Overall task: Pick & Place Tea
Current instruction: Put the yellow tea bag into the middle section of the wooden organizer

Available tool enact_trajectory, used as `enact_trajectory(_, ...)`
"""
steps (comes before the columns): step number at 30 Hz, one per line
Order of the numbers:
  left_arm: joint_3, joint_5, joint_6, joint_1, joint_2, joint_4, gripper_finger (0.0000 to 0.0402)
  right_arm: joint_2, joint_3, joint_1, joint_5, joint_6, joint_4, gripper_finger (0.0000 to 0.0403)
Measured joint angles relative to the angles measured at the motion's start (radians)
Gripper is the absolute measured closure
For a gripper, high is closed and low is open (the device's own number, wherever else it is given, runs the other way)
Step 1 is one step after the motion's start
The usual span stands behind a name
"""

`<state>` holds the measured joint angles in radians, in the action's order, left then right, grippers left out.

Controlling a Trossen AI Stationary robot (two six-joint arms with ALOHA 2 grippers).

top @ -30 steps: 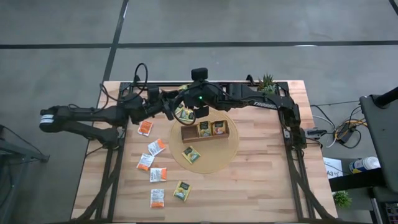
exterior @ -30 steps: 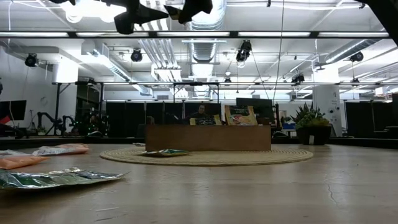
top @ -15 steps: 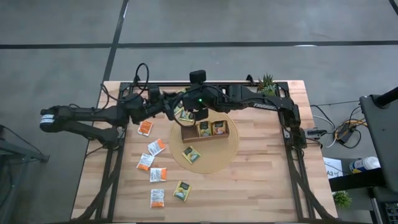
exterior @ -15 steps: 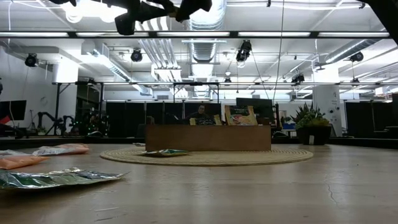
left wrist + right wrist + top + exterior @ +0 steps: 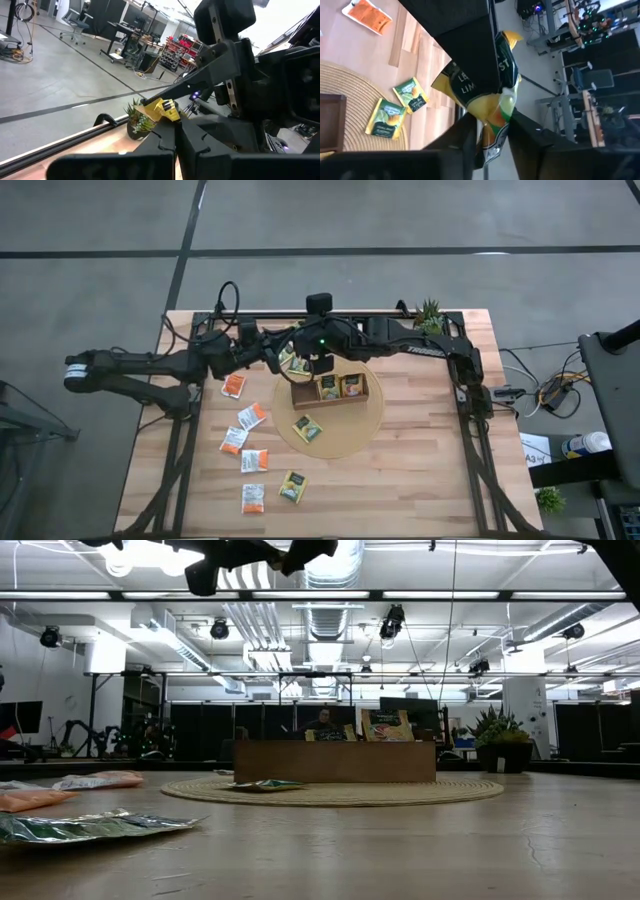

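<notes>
High above the table, over the far left end of the brown wooden tray (image 5: 300, 402), my two grippers meet at one yellow-green tea sachet (image 5: 470, 87). My left gripper (image 5: 177, 127) is shut on it. My right gripper (image 5: 492, 137) is open, its fingers on either side of the sachet's lower end. Both show at the low view's top (image 5: 255, 552). Two tray compartments hold sachets (image 5: 340, 386). Another sachet (image 5: 307, 428) lies flat on the round woven mat (image 5: 345, 442). My left gripper pinches the crumpled sachet between its two shut fingers; one dark finger (image 5: 480, 60) lies across the printed face. The sachet's yellow end (image 5: 162, 110) sticks out past the fingertips, lifted clear of everything. My right gripper's fingers flank the sachet's lower end (image 5: 492, 132); whether they touch it I cannot tell.
Several loose sachets, orange (image 5: 233, 385) (image 5: 254, 461) and yellow-green (image 5: 292, 486), lie flat on the table left of and in front of the mat. A small plant (image 5: 428, 312) stands at the far right. The table's right half is bare wood.
My right gripper has moved a little; in the low view the two dark shapes at the top now join. The sachet stays high between them.
</notes>
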<state>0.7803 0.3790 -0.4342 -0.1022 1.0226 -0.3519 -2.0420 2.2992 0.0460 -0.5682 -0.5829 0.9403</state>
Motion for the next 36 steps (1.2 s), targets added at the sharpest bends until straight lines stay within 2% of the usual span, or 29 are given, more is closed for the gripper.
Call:
enact_trajectory(4, 0.000, -0.001, 0.018, 0.000, -0.012, -0.003, 0.0401, 0.017, 0.018, -0.001, 0.002, 0.044, 0.033, 0.0252)
enact_trajectory(12, 0.000, -0.003, 0.040, -0.001, -0.025, 0.011, 0.0401, 0.109, 0.038, -0.002, 0.078, 0.202, 0.079, 0.0166)
enact_trajectory(14, 0.000, -0.037, 0.040, -0.002, -0.025, 0.013, 0.0401, 0.143, 0.038, -0.002, 0.082, 0.248, 0.103, 0.0152)
enact_trajectory(16, 0.000, -0.122, 0.036, -0.008, -0.025, 0.015, 0.0401, 0.173, 0.038, 0.000, 0.080, 0.282, 0.135, 0.0141)
enact_trajectory(18, 0.000, -0.252, 0.008, -0.024, -0.025, 0.015, 0.0401, 0.202, 0.038, 0.004, 0.080, 0.309, 0.161, 0.0134)
enact_trajectory(23, 0.000, -0.697, -0.093, -0.082, -0.025, -0.010, 0.0401, 0.256, 0.038, 0.007, 0.080, 0.351, 0.172, 0.0129)
enact_trajectory(26, 0.000, -0.902, -0.116, -0.089, -0.025, -0.088, 0.0401, 0.272, 0.037, 0.007, 0.092, 0.372, 0.184, 0.0132)
enact_trajectory(28, 0.000, -1.032, -0.118, -0.089, -0.025, -0.172, 0.0401, 0.280, 0.037, 0.008, 0.179, 0.398, 0.198, 0.0136)
enact_trajectory(31, 0.000, -1.160, -0.151, -0.089, -0.025, -0.294, 0.0401, 0.285, 0.037, 0.020, 0.413, 0.453, 0.210, 0.0142)
enact_trajectory(34, 0.000, -1.186, -0.168, -0.089, -0.027, -0.372, 0.0401, 0.286, 0.037, 0.033, 0.622, 0.499, 0.208, 0.0149)
enact_trajectory(36, 0.000, -1.190, -0.169, -0.089, -0.027, -0.391, 0.0401, 0.284, 0.037, 0.037, 0.712, 0.513, 0.199, 0.0153)
